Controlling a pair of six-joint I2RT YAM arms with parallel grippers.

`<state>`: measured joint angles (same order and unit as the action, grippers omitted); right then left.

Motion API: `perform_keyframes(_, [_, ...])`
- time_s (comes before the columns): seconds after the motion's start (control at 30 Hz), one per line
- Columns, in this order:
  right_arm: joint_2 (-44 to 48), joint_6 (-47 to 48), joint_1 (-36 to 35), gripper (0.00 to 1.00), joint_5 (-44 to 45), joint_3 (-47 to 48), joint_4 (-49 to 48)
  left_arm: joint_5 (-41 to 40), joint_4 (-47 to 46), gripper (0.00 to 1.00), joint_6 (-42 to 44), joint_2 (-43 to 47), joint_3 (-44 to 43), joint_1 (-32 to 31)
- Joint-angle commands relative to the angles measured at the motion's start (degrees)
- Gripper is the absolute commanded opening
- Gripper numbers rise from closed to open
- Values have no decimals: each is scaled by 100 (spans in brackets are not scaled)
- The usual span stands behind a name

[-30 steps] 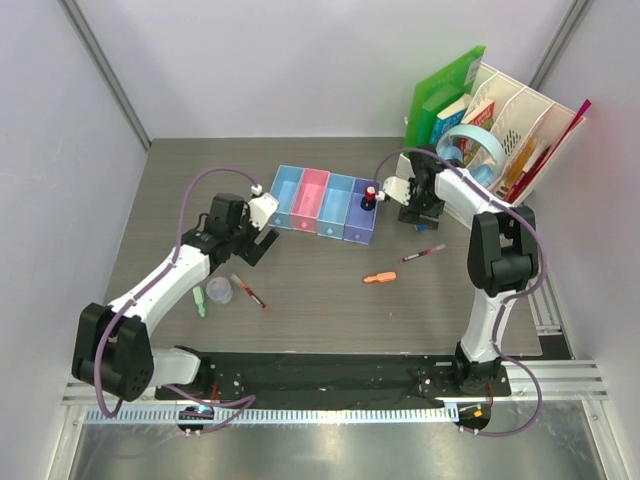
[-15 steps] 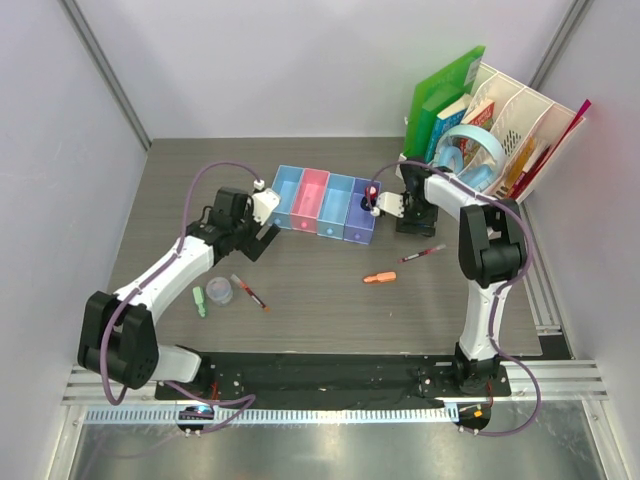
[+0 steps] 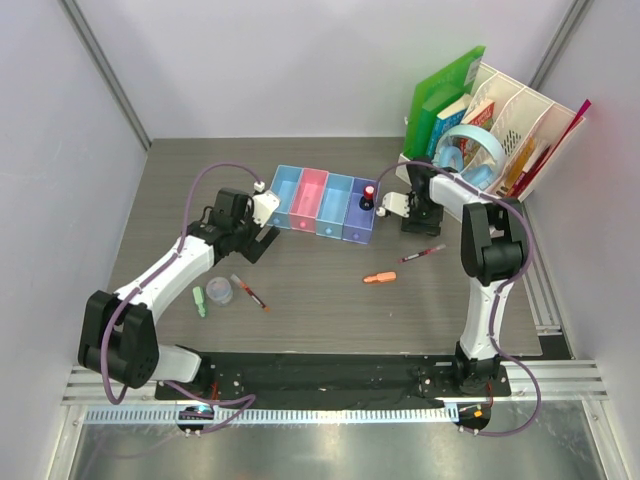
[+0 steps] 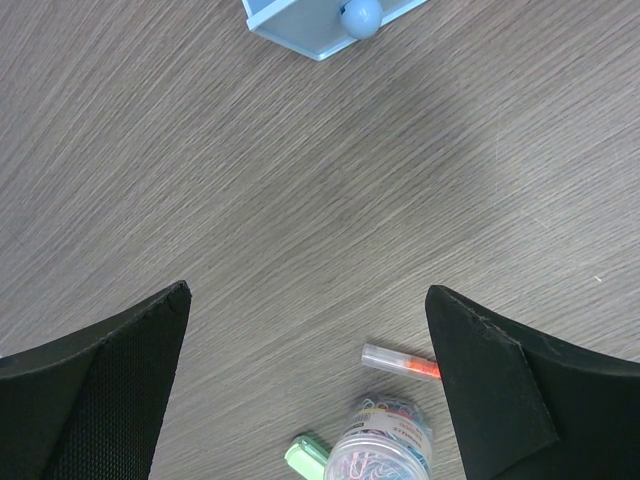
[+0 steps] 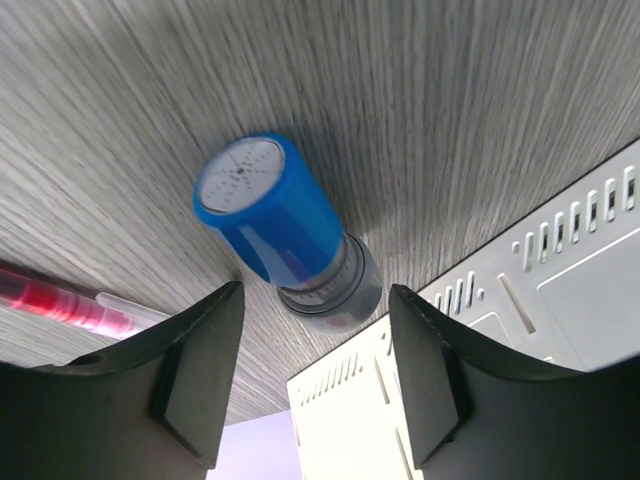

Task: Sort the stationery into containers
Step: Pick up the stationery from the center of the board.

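Observation:
Four joined trays (image 3: pixel 311 200) stand in a row, light blue, pink, light blue, purple-blue. A red-capped bit (image 3: pixel 369 194) stands in the purple-blue tray. My right gripper (image 3: pixel 412 222) is open just right of the trays. In the right wrist view my right gripper (image 5: pixel 316 290) straddles a blue-capped stamp (image 5: pixel 285 235) lying on its side without touching it. My left gripper (image 3: pixel 262 243) is open and empty below the left tray. In the left wrist view my left gripper (image 4: pixel 308 290) hangs above a red pen (image 4: pixel 400 362), a round jar of paper clips (image 4: pixel 385 445) and a green piece (image 4: pixel 305 455).
A white perforated organizer (image 3: pixel 520 130) with books, folders and blue headphones stands at the back right; its corner (image 5: pixel 480 330) lies near the stamp. An orange piece (image 3: pixel 379 277) and a red pen (image 3: pixel 423 253) lie on the table right of centre.
The right arm's elbow swung toward the organizer while its gripper stayed beside the purple-blue tray. The left gripper stayed in place. No item has moved.

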<state>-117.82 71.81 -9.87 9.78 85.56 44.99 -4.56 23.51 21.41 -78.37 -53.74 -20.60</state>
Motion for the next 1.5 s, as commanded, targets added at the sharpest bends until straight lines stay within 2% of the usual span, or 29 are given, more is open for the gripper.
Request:
perform_keyframes(0.0, [215,158,81,63,-151,-92,-175,-54,5,100,-5,94,-190,-5])
perform_keyframes(0.17, [356,263,90,62,-327,-478,-526,-107,57,100,21,76,-190,3])
perform_keyframes(0.33, [611,369,90,66,-459,-874,-851,-124,119,100,56,41,-225,-5])
perform_keyframes(0.43, [751,413,99,70,-582,-970,-922,-98,137,100,65,6,-225,-5])
perform_keyframes(0.63, [761,457,90,70,-758,-892,-957,-72,172,100,56,-65,-243,3])
perform_keyframes(0.77, [611,448,90,61,-802,-865,-984,-98,224,100,65,-100,-252,3])
perform_keyframes(0.8, [602,439,90,54,-820,-865,-992,-107,224,100,65,-91,-260,-5])
perform_keyframes(0.97, [716,448,99,38,-899,-1199,-1150,-98,295,100,92,-91,-269,-5])
perform_keyframes(1.23, [1656,79,90,32,-1452,-1639,-1238,270,365,100,100,-38,-296,-5])
perform_keyframes(1.47, [2579,-773,99,32,-2155,-1674,-1256,1272,654,100,197,216,-374,-5])
